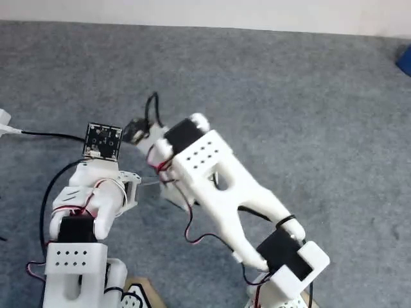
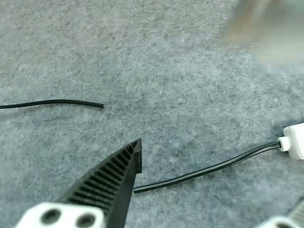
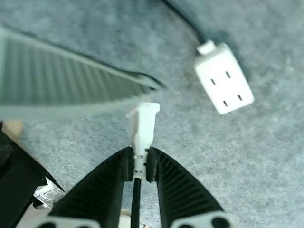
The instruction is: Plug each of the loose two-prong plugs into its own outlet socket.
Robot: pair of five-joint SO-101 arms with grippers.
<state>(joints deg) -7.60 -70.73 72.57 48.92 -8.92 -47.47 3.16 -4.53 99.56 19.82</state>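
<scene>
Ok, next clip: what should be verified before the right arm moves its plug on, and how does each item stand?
1. White two-prong plug gripped in the right claw: ok, pinched at its cord end.
2. White outlet socket block in sight, with its slots uncovered: ok.
3. Plug lined up with a pair of slots: not ok, the socket lies off to one side, apart from the plug.
4. Prongs straight: cannot tell, the tip is blurred.
5. Path clear: not ok, a grey ribbed bar sits close to the plug's tip.
6. Second white plug on a black cable plugged in: not ok, it lies loose on the grey carpet.
</scene>
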